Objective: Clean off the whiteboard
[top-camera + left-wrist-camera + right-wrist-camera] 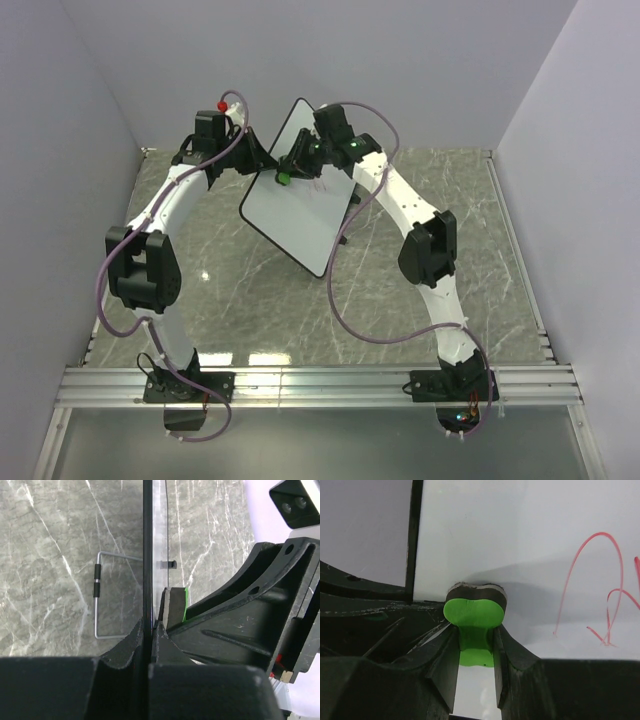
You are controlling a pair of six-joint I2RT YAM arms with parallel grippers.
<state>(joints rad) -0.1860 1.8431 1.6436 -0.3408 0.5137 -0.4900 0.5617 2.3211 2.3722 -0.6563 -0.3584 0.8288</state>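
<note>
The whiteboard (300, 195) is held tilted above the table at the back middle. My left gripper (252, 160) is shut on its left edge; in the left wrist view the black board edge (147, 555) runs between the fingers (161, 635). My right gripper (292, 168) is shut on the green eraser (284, 178) and presses its dark felt face against the board near the left edge. In the right wrist view the eraser (474, 612) sits on the white surface (520, 540), with red scribbles (607, 595) to its right. The eraser's side also shows in the left wrist view (176, 607).
A bent wire stand (97, 597) sticks out from the back of the board, above the marbled grey table (230, 290). Pale walls close in the left, back and right. An aluminium rail (320, 385) runs along the near edge by the arm bases.
</note>
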